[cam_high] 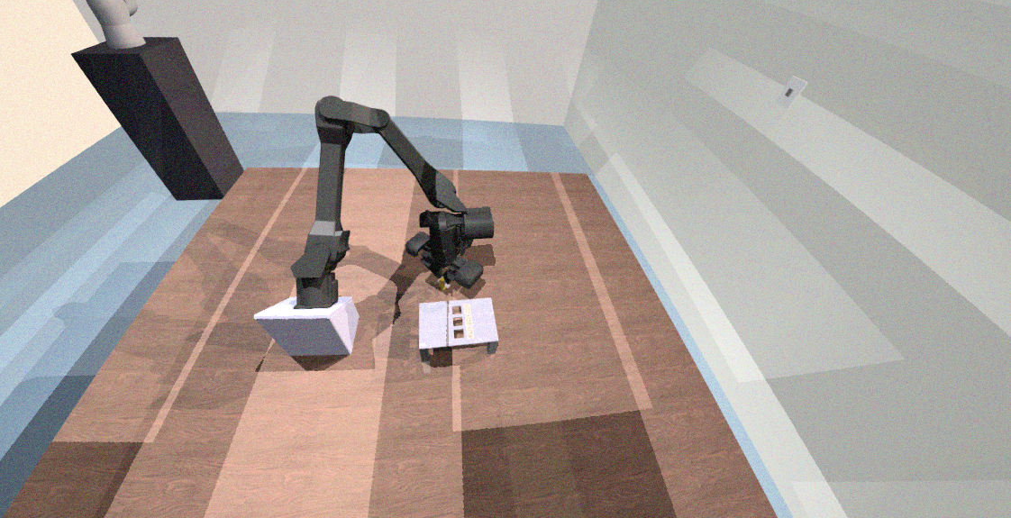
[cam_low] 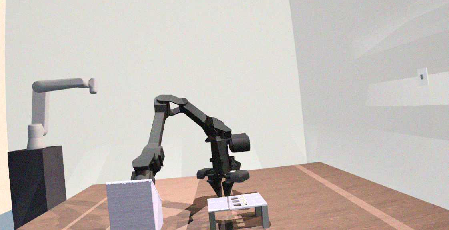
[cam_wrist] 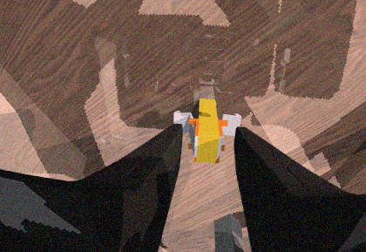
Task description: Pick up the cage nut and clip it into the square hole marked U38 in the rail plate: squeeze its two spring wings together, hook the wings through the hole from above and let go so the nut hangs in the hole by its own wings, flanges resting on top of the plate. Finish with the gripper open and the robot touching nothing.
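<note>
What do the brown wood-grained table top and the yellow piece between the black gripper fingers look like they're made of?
The brown table top looks like matt wood, or a wood-look laminate: fine grain streaks show. The yellow piece could be painted metal or plastic: flat, even colour, no clear shine.

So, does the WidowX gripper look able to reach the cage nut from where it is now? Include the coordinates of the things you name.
Probably yes: the open gripper point(cam_high: 441, 276) point(cam_low: 223, 195) point(cam_wrist: 208, 134) points down at the cage nut point(cam_high: 442, 284) point(cam_low: 223, 196) point(cam_wrist: 208, 131), and the wrist view shows nothing blocking, though side clearance looks small.
</note>
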Controlling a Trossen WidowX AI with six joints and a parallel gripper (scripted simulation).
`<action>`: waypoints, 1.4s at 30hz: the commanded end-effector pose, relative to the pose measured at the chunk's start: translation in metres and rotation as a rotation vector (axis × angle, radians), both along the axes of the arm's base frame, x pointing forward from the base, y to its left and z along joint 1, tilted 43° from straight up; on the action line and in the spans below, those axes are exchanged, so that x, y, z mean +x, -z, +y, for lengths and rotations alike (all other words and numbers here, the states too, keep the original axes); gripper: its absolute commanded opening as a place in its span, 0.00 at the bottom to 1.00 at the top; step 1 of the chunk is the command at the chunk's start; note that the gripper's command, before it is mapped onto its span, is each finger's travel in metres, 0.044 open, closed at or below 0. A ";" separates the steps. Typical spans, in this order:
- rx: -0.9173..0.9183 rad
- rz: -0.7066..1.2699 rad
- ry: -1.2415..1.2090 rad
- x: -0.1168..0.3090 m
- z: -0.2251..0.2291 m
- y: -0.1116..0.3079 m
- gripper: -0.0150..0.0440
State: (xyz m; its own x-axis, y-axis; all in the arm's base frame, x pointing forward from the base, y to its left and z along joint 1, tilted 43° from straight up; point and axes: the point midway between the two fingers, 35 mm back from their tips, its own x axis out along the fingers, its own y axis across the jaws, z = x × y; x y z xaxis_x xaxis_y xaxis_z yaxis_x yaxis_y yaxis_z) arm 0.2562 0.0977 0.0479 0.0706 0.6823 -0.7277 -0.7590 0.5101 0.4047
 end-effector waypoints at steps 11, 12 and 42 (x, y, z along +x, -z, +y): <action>0.002 0.005 0.003 -0.001 0.001 0.001 0.46; 0.002 0.005 0.003 -0.001 0.001 0.001 0.46; 0.000 0.002 0.000 -0.001 0.001 0.001 0.31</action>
